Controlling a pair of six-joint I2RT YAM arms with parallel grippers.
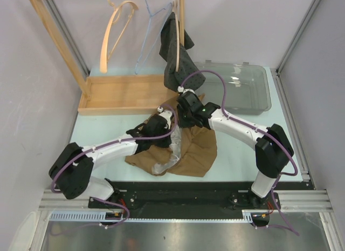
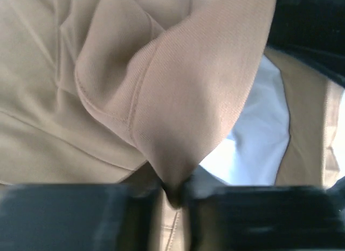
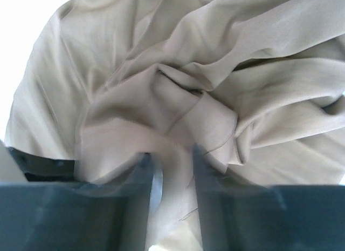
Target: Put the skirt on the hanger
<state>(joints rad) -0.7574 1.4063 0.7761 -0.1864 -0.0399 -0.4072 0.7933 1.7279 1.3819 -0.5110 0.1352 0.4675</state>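
Observation:
The tan skirt lies crumpled on the table in the middle, with something pale and shiny partly under its folds. My left gripper is shut on a fold of the skirt, the cloth pinched between its jaws; a white patch shows beyond the fold. My right gripper sits at the skirt's far edge and is partly open around a bunch of the cloth, which runs down between its fingers. The two grippers are close together.
A wooden rack stands at the back left with a wooden hanger, a thin blue wire hanger and a dark garment hanging from it. A clear plastic bin stands at the back right.

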